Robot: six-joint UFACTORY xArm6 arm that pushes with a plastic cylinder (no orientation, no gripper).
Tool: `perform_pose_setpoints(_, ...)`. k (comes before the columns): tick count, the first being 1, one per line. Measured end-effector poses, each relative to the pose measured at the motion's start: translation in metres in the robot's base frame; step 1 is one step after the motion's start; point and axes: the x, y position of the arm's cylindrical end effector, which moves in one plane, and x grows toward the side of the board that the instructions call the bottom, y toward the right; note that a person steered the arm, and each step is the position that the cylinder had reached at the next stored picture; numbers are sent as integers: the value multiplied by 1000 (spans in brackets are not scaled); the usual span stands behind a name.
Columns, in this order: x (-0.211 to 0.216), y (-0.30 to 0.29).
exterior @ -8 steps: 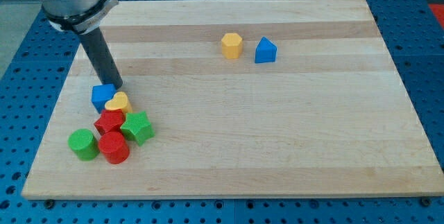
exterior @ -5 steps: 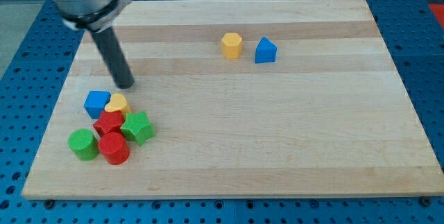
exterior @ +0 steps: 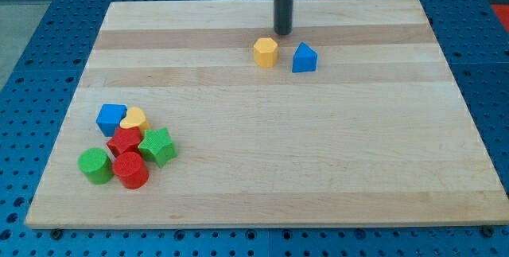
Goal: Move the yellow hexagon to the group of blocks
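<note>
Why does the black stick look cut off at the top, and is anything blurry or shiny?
In the camera view, the rod runs out past the view's top edge, so only its lower part shows; my tip looks slightly blurred, just above the yellow hexagon. The blocks look crisp, with small soft shadows. The wooden board shows even light, no strong glare.

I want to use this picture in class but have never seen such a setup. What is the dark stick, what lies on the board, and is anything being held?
There is one camera view, looking down at a wooden board. The dark stick is a robot arm's rod; its lower end, my tip, only pushes blocks, so nothing is held. It stands just above the yellow hexagon, apart from it, with a blue block to the hexagon's right. At the view's lower left sits a group: a blue block, a yellow heart, a red block, a green star, a green cylinder and a red cylinder.
</note>
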Motion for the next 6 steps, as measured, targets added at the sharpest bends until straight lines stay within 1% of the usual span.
perform_pose_setpoints(1,14,6)
perform_pose_setpoints(3,31,-10)
perform_pose_setpoints(4,47,-28)
perform_pose_setpoints(6,62,-84)
